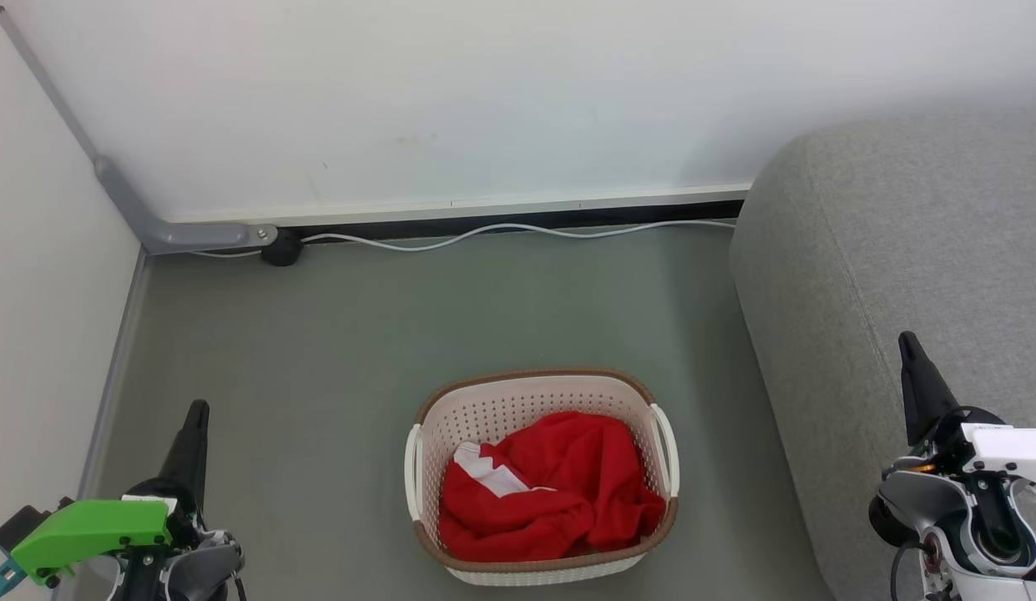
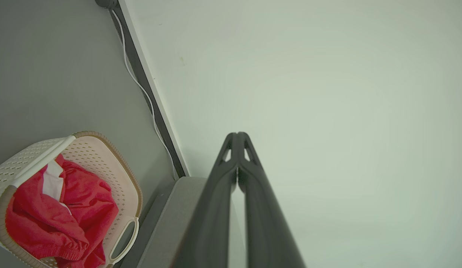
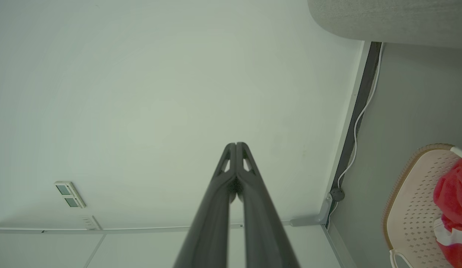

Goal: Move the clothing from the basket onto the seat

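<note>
Black left gripper [image 1: 198, 411], clenched and empty, sits lower left. Crumpled bright-red fabric clothing [image 1: 559, 488] with white trim lies inside the cream round-holed plastic basket [image 1: 518, 399], bottom centre. Grey woven upholstered seat [image 1: 885, 242] stands right; right gripper [image 1: 907, 342], lower right, clenched empty.

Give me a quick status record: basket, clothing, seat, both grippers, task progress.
basket: cream, holed sides, upright on the floor
clothing: red with white trim, bunched inside the basket
seat: grey sofa, to the right of the basket
left gripper: shut, empty, left of the basket and apart from it
right gripper: shut, empty, seen against the seat in the head view
progress: clothing not yet on the seat
</note>
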Robot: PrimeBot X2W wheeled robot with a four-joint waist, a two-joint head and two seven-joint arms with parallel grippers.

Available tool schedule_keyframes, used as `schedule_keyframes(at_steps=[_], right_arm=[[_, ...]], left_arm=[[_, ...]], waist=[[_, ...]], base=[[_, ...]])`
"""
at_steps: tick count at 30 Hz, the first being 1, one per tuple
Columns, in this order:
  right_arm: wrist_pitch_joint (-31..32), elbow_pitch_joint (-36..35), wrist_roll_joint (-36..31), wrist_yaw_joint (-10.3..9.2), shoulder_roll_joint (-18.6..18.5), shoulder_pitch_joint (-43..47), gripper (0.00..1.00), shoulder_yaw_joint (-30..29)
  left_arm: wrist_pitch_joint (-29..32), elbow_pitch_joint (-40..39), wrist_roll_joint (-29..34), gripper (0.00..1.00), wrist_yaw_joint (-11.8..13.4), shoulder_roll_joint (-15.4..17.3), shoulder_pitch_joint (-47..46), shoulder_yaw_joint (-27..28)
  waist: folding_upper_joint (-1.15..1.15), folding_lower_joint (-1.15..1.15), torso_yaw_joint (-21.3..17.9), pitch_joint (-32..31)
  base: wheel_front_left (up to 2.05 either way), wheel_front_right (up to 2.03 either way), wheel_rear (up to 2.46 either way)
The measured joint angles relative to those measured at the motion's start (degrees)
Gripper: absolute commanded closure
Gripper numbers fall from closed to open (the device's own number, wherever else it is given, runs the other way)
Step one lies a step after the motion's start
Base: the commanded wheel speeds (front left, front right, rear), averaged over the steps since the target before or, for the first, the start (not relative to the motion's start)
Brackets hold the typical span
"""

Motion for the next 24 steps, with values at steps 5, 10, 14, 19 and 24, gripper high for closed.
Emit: schedule_keyframes(at_steps=[5, 10, 14, 19, 24], right_arm=[[0.0, 0.0, 0.0, 0.0, 0.0, 0.0, 1.0, 0.0], [0.0, 0.0, 0.0, 0.0, 0.0, 0.0, 1.0, 0.0], [0.0, 0.0, 0.0, 0.0, 0.0, 0.0, 1.0, 0.0], [0.0, 0.0, 0.0, 0.0, 0.0, 0.0, 1.0, 0.0], [0.0, 0.0, 0.0, 0.0, 0.0, 0.0, 1.0, 0.0]], left_arm=[[0.0, 0.0, 0.0, 1.0, 0.0, 0.0, 0.0, 0.0], [0.0, 0.0, 0.0, 1.0, 0.0, 0.0, 0.0, 0.0], [0.0, 0.0, 0.0, 1.0, 0.0, 0.0, 0.0, 0.0], [0.0, 0.0, 0.0, 1.0, 0.0, 0.0, 0.0, 0.0], [0.0, 0.0, 0.0, 1.0, 0.0, 0.0, 0.0, 0.0]], waist=[[0.0, 0.0, 0.0, 0.0], [0.0, 0.0, 0.0, 0.0], [0.0, 0.0, 0.0, 0.0], [0.0, 0.0, 0.0, 0.0], [0.0, 0.0, 0.0, 0.0]], base=[[0.0, 0.0, 0.0], [0.0, 0.0, 0.0], [0.0, 0.0, 0.0], [0.0, 0.0, 0.0], [0.0, 0.0, 0.0]])
